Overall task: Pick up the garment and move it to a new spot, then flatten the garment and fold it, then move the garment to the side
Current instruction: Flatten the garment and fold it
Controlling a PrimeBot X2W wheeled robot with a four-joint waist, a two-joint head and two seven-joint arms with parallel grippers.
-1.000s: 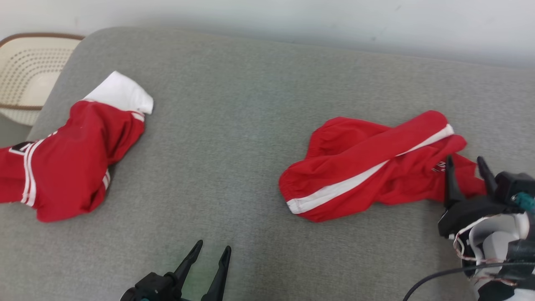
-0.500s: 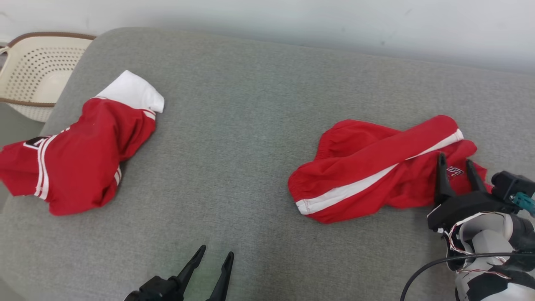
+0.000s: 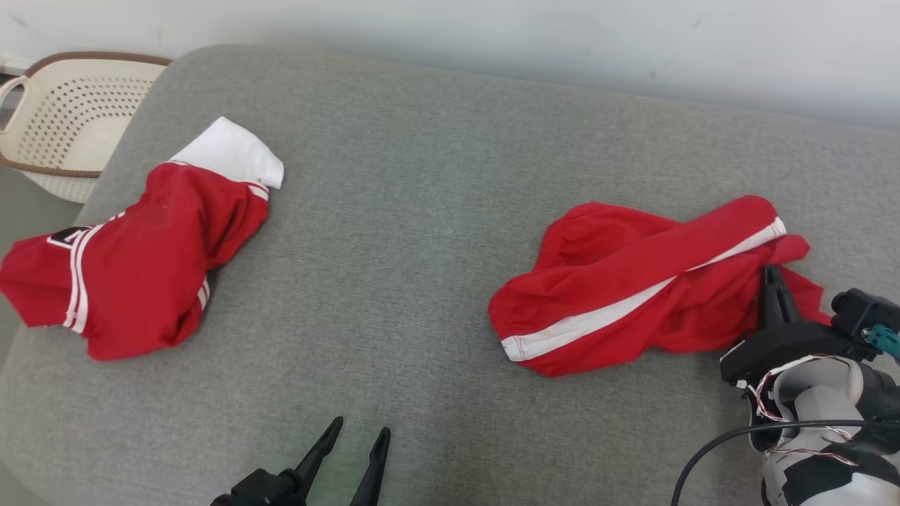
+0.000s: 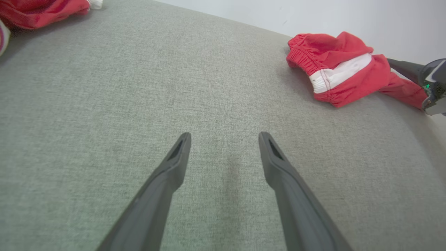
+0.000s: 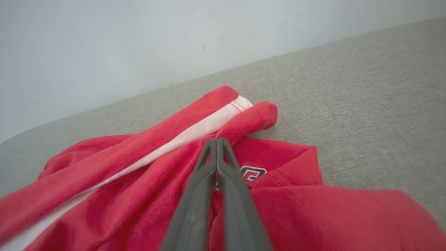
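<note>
Now right claw (image 5: pixel 216 139) pinches garment (image 3: pixel 633 274) near its right edge; left claw (image 4: pixel 224 134) gapes over bare cushion (image 3: pixel 422 176).

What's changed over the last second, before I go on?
The right hand, open over the right end of the red shorts, has shut on a fold there. The head view itself shifted slightly. The left hand stays open and low; the shorts and the red-and-white garment lie where they were.
</note>
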